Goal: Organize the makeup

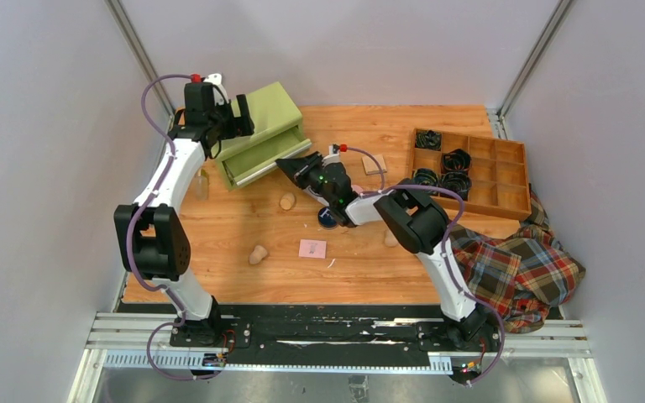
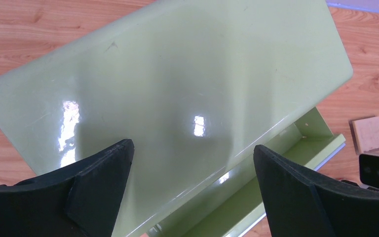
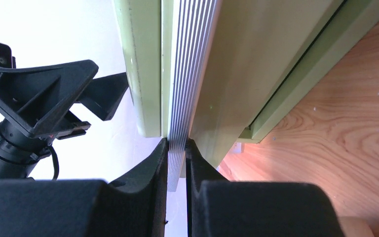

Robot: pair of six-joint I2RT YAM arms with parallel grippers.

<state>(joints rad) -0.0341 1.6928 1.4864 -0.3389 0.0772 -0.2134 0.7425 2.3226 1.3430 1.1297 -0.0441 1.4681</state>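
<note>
The makeup lies scattered on the wooden table (image 1: 361, 269), in front of and to the right of the green drawer box (image 1: 264, 126). Just in front of the box's open drawer (image 1: 262, 164) sits a tan egg-shaped sponge (image 1: 287, 201). A second sponge (image 1: 258, 253) lies farther out from the box, and its long axis seems to slant back toward the box, though it is too small to be sure. A pink square pad (image 1: 312, 248) lies flat just right of that sponge. A navy round compact (image 1: 327, 218) peeks out from under the right arm, and a tan square (image 1: 374, 164) lies flat to the right of the drawer. A clear bottle (image 1: 200, 185) stands just left of the box. The right claw (image 3: 176, 148) is pinched tight on the drawer's ribbed silver strip (image 3: 190, 74). The left claw (image 2: 192, 150) hangs wide open over the box's glossy top.
</note>
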